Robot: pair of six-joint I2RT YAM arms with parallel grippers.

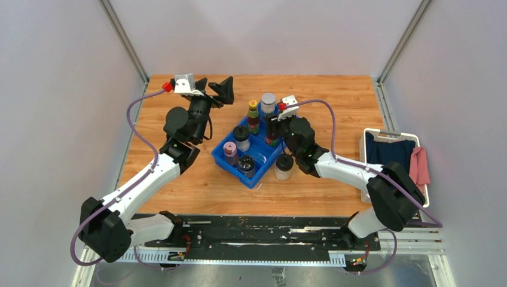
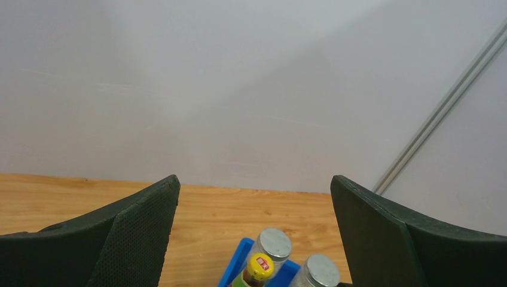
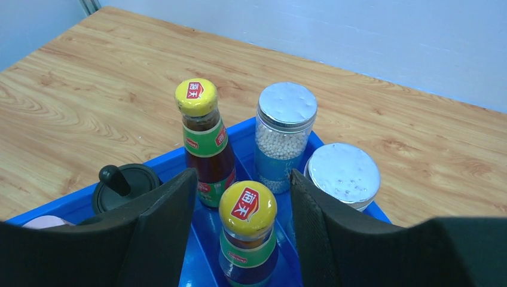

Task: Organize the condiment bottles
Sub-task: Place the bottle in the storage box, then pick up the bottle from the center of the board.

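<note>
Loosely, right pincer [image 3: 242,180] flanks yellow-capped bottle [image 3: 247,210].

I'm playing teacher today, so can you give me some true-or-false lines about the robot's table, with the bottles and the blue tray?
1. A blue divided plastic tray sits on the wooden table. True.
2. The left gripper holds a bottle. False: it is wide open and empty.
3. The right gripper has a finger on each side of a dark bottle with a yellow cap. True.
4. Every jar is inside the tray. False: a clear jar with a black lid stands on the table beside the tray.
5. The clear jars with silver lids lie on their sides. False: both stand upright in the tray.
</note>
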